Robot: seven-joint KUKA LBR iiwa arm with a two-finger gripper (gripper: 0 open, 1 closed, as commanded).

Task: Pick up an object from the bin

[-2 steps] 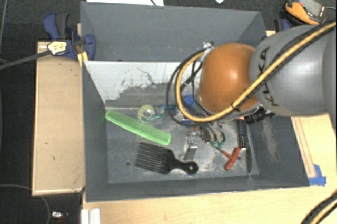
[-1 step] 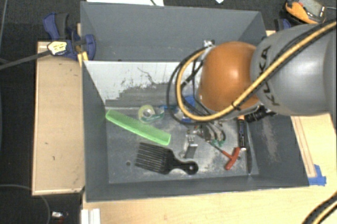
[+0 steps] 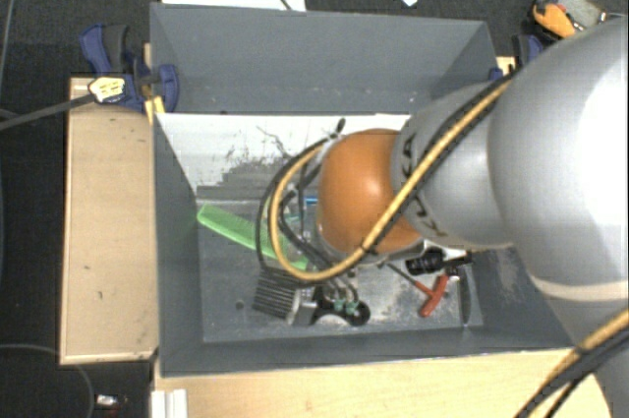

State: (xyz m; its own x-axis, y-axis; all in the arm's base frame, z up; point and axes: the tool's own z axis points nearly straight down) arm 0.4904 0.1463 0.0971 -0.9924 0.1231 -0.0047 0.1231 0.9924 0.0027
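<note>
Entry, camera view, 1 arm in from the view's right.

- Your gripper (image 3: 319, 300) is low in the grey bin (image 3: 182, 239), close to the floor at the near wall. The orange cover (image 3: 359, 190) on the wrist sits directly above it and hides most of it, and the yellow-and-black cables (image 3: 285, 209) loop round the cover's view-left side.
- Gripper opening: you cannot tell from this angle, nor whether anything is in its hold. Only a small pale part of the tool shows below the cover.
- Nearest thing: 1 dark ribbed block (image 3: 273, 294), lying flat on the bin floor just beside the gripper on its view-left side. Whether the 2 touch is not readable.
- Just view-right of the gripper, toward the near wall: 1 small dark rounded piece (image 3: 349, 311) with a trace of green on it. Its kind is not clear.
- Beyond the gripper, toward the far wall and view-left: 1 flat green strip (image 3: 236, 227), lying slantwise on the floor, its right end going under the cables.
- Well to the gripper's view-right: 1 red-handled tool (image 3: 432, 296) lying tilted on the floor, and 1 small black piece (image 3: 425, 263) just beyond it, close under the arm.
- Floor around the gripper shows scratches and scuffs.
</note>
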